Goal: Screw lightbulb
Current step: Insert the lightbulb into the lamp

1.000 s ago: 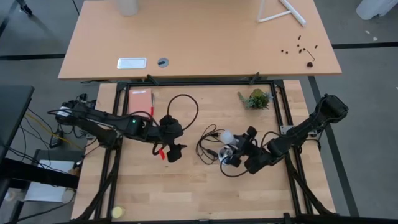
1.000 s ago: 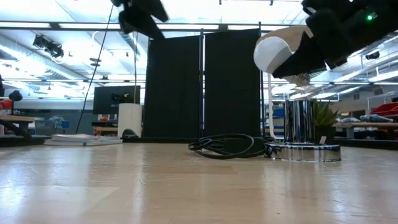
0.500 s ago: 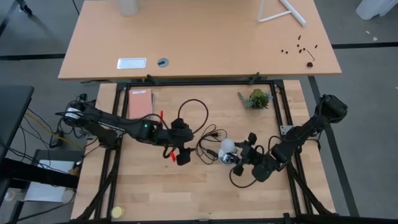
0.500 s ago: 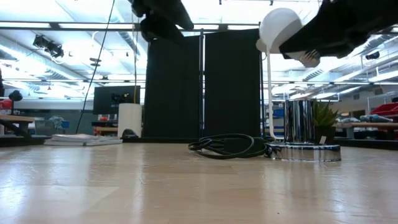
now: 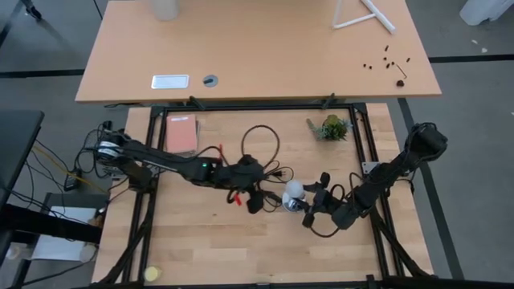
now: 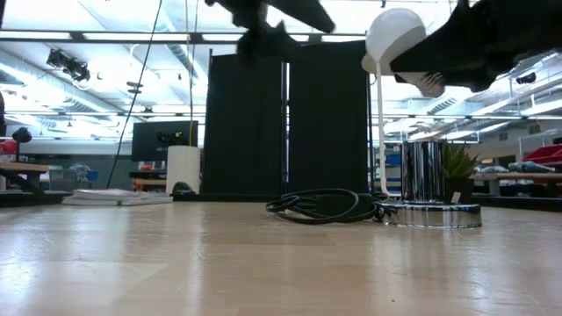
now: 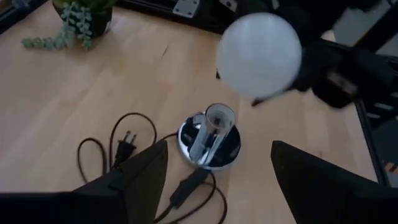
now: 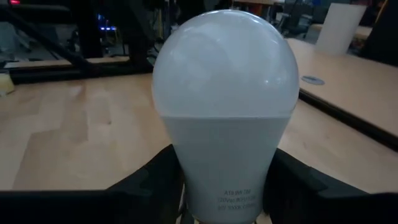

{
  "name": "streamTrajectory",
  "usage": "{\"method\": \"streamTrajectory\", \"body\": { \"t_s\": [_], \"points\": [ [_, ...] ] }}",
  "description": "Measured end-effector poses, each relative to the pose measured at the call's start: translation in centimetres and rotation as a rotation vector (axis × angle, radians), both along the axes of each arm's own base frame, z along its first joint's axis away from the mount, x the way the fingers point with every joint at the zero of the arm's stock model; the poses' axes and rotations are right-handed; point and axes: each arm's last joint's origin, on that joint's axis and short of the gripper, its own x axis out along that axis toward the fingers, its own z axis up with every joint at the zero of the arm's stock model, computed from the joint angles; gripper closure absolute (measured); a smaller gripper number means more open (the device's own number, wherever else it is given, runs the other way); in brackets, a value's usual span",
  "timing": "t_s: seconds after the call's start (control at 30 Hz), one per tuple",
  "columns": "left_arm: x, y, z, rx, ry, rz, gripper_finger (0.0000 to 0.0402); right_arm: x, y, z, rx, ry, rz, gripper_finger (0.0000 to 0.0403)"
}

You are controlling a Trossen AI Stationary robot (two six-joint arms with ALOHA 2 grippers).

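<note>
A pale wooden worktable (image 5: 201,249) in a black frame is standing on a grey floor (image 5: 474,160), with a larger light-brown desk (image 5: 257,48) lying just beyond it and a small green potted plant (image 5: 331,127) sitting near the worktable's far edge. In the level view, two black curtain panels (image 6: 285,123) are hanging behind the table, and bright ceiling strip lights (image 6: 105,36) are glowing over an open workshop. A white cylinder (image 6: 183,169) and a dark monitor (image 6: 154,140) are standing left of the panels.

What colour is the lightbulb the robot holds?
White: the lightbulb shows best in the right wrist view.
</note>
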Motion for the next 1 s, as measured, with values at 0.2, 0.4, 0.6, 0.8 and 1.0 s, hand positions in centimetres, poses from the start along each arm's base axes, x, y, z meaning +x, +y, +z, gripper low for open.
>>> {"method": "streamTrajectory", "body": {
  "t_s": [0.2,0.4,0.6,0.8,1.0],
  "points": [
    [2.8,0.3,0.7,0.022,0.053,-0.050,0.0101,1.1,0.1,-2.2,-0.061,0.023,-0.055,0.0206],
    [4.3,0.8,0.6,-0.018,0.096,-0.060,0.0095,1.6,0.1,-3.3,-0.057,0.012,-0.085,0.0206],
    [5.4,1.0,0.1,-0.053,0.122,-0.078,0.0095,2.1,0.2,-3.3,-0.081,0.002,-0.092,0.0206],
    [5.5,0.9,0.5,-0.002,0.114,-0.132,0.0096,2.4,0.2,-2.8,-0.105,-0.008,-0.072,0.0206],
    [5.8,0.9,0.1,0.046,0.118,-0.185,0.0096,2.8,-0.1,-2.9,-0.077,-0.012,-0.037,0.0206]
  ]
}}
